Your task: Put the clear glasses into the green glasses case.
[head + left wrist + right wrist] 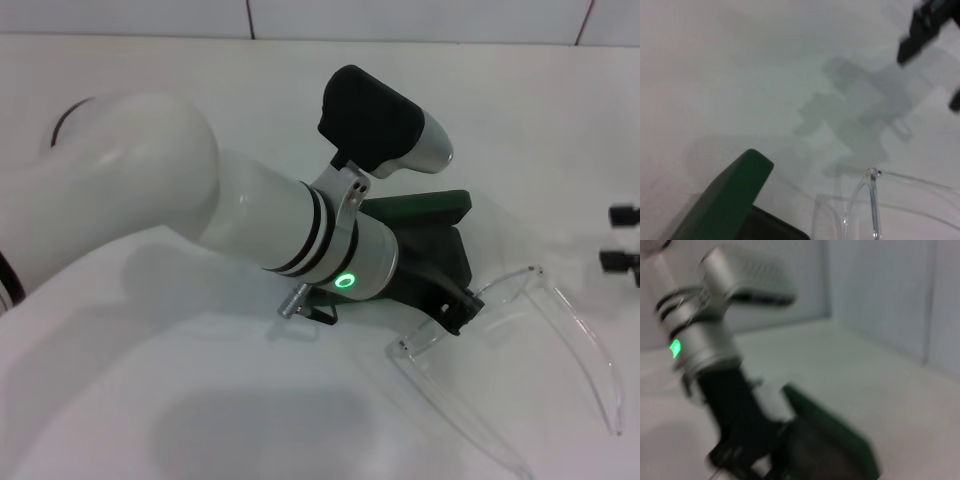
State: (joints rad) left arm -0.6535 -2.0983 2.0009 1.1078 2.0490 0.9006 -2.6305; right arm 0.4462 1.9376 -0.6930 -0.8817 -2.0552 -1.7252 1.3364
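Note:
The green glasses case (425, 208) lies open at the table's centre, lid raised, dark lining showing; it also appears in the left wrist view (730, 200) and, blurred, in the right wrist view (835, 440). The clear glasses (505, 295) stand just in front of and to the right of it, lens towards the case, long arms pointing at me. One hinge and arm show in the left wrist view (872, 200). My left gripper (458, 310) reaches over the case and is shut on the lens's upper edge. My right gripper (622, 238) is open at the right edge, away from both.
The white tabletop runs back to a tiled wall. My bulky left arm (200, 200) covers the left and centre of the head view. One of my right gripper's black fingers (922, 30) shows far off in the left wrist view.

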